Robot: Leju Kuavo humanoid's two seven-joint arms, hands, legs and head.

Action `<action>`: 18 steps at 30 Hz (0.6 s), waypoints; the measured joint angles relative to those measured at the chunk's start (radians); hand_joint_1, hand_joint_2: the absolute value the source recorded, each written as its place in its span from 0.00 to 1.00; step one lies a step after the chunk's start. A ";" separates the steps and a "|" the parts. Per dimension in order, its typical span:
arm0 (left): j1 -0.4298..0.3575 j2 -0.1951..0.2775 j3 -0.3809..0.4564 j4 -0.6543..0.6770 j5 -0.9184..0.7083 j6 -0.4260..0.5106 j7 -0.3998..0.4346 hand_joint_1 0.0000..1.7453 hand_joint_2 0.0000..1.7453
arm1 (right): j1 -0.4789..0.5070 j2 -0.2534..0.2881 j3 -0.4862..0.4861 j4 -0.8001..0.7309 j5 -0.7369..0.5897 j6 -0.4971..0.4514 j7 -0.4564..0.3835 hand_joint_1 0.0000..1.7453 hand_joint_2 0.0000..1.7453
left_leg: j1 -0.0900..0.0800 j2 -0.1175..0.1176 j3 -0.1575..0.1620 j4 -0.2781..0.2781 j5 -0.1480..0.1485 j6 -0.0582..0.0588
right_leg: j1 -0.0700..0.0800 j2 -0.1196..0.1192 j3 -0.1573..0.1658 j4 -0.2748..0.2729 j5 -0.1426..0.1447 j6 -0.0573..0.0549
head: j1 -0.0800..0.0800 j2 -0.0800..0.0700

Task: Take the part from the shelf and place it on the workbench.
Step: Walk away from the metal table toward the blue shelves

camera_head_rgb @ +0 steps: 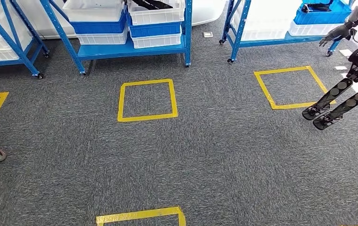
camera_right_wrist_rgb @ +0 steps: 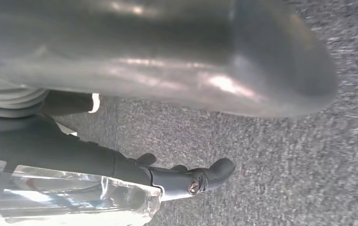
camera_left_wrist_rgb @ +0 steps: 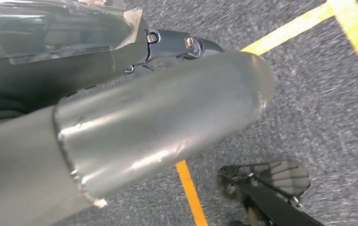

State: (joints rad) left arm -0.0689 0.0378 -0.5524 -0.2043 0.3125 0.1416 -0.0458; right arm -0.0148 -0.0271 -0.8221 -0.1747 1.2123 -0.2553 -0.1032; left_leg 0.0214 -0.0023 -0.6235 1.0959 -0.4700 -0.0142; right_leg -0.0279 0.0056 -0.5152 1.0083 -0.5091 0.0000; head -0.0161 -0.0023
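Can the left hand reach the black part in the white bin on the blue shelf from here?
Probably not. The left hand hangs low by the floor, and the yellow taped square lies between the robot and the blue shelf holding the black part. The way there looks free.
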 joint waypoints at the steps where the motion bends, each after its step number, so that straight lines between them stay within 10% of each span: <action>1: -0.001 0.000 0.000 0.000 0.000 0.002 -0.001 0.00 0.00 | -0.001 0.000 0.000 0.000 -0.001 0.000 -0.001 0.00 0.00 | -0.002 0.000 0.022 -0.048 0.017 0.003 | 0.002 0.000 0.001 -0.001 -0.005 0.006 | 0.000 0.000; 4: -0.003 -0.001 0.000 0.000 0.002 0.009 -0.006 0.00 0.00 | -0.003 0.000 0.000 0.000 -0.004 0.000 -0.004 0.00 0.00 | -0.013 -0.003 0.037 -0.079 0.012 0.021 | 0.006 0.000 0.006 -0.013 -0.010 0.026 | -0.001 0.000; 9: -0.002 -0.002 0.000 0.000 0.002 0.013 -0.012 0.00 0.00 | -0.004 -0.003 0.000 0.000 -0.002 0.004 -0.008 0.00 0.00 | -0.020 -0.006 0.052 -0.104 0.025 0.026 | 0.011 -0.005 0.033 -0.039 -0.003 0.007 | 0.002 0.000; 18: -0.002 -0.004 0.000 -0.001 0.002 0.009 -0.012 0.00 0.00 | -0.005 -0.006 0.002 0.000 0.010 0.022 -0.009 0.00 0.00 | -0.033 -0.006 0.054 -0.104 0.017 0.043 | 0.002 -0.006 0.035 -0.053 -0.002 0.017 | 0.002 0.000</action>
State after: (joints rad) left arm -0.0711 0.0342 -0.5523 -0.2049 0.3141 0.1511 -0.0582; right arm -0.0195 -0.0334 -0.8200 -0.1747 1.2220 -0.2337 -0.1122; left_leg -0.0115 -0.0080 -0.5691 0.9919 -0.4531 0.0292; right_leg -0.0256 0.0000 -0.4798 0.9557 -0.5112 0.0169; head -0.0138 -0.0023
